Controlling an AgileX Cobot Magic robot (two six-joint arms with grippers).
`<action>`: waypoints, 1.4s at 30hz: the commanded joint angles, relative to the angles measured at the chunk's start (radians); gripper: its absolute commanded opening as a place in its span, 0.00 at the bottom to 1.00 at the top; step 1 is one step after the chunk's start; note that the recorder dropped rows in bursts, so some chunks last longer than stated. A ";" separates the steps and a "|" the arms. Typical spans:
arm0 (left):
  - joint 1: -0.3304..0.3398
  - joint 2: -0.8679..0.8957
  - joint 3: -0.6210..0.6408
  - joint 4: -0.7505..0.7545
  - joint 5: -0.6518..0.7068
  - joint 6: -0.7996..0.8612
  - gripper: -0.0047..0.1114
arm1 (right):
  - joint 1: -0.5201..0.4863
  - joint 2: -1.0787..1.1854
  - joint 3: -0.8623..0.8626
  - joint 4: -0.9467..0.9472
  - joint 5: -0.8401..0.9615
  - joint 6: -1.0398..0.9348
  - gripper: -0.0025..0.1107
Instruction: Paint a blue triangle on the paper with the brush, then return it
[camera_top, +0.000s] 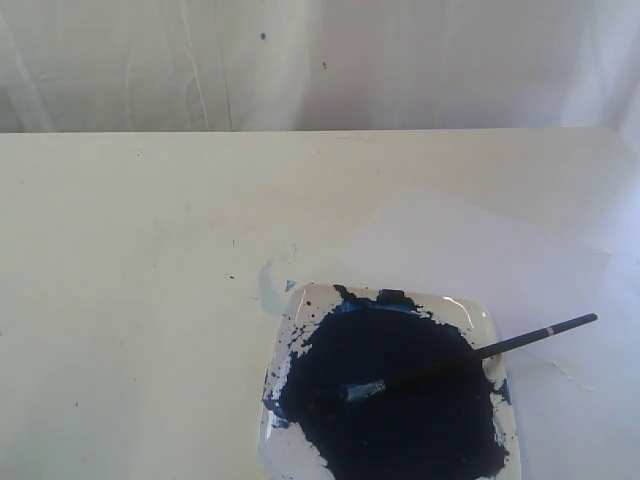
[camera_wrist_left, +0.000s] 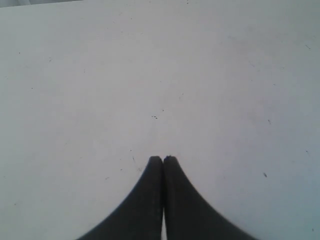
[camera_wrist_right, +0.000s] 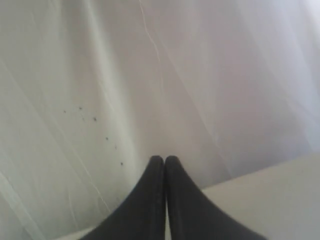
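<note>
The brush (camera_top: 520, 341) lies across a square clear dish (camera_top: 300, 320) at the near edge of the table (camera_top: 130, 300). Its dark tip and silver collar rest in the wide pool of dark blue paint (camera_top: 400, 410) that fills most of the dish. The black handle runs up and to the right, crosses the dish rim and sticks out past it. I cannot tell whether the handle end lies over the paper or over the bare table.

The paper (camera_top: 470, 250) is a pale sheet, almost the colour of the table. It lies just behind the dish and to the right, and the far right corner of the dish seems to touch or overlap it. Its surface looks plain and pale. A faint pale-blue smear (camera_top: 268, 282) is on the table just beside the far left corner of the dish. A white curtain (camera_top: 300, 60) hangs behind the table.

Neither arm appears in the exterior view. In the left wrist view the left claw (camera_wrist_left: 163, 159) is fully closed, its two black fingers pressed together with nothing between them, above bare table. In the right wrist view the right claw (camera_wrist_right: 164, 159) is also fully closed and holds nothing. It faces the curtain, which carries some small dark specks (camera_wrist_right: 94, 119), with a strip of table at one corner.
</note>
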 joint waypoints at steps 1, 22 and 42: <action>-0.007 -0.004 0.003 -0.003 -0.005 0.001 0.04 | -0.003 0.256 -0.132 -0.003 0.152 0.020 0.02; -0.007 -0.004 0.003 -0.003 -0.005 0.001 0.04 | 0.239 0.668 -0.206 0.094 0.493 0.300 0.02; -0.007 -0.004 0.003 -0.003 -0.005 0.001 0.04 | 0.185 0.853 -0.206 0.087 0.357 0.553 0.02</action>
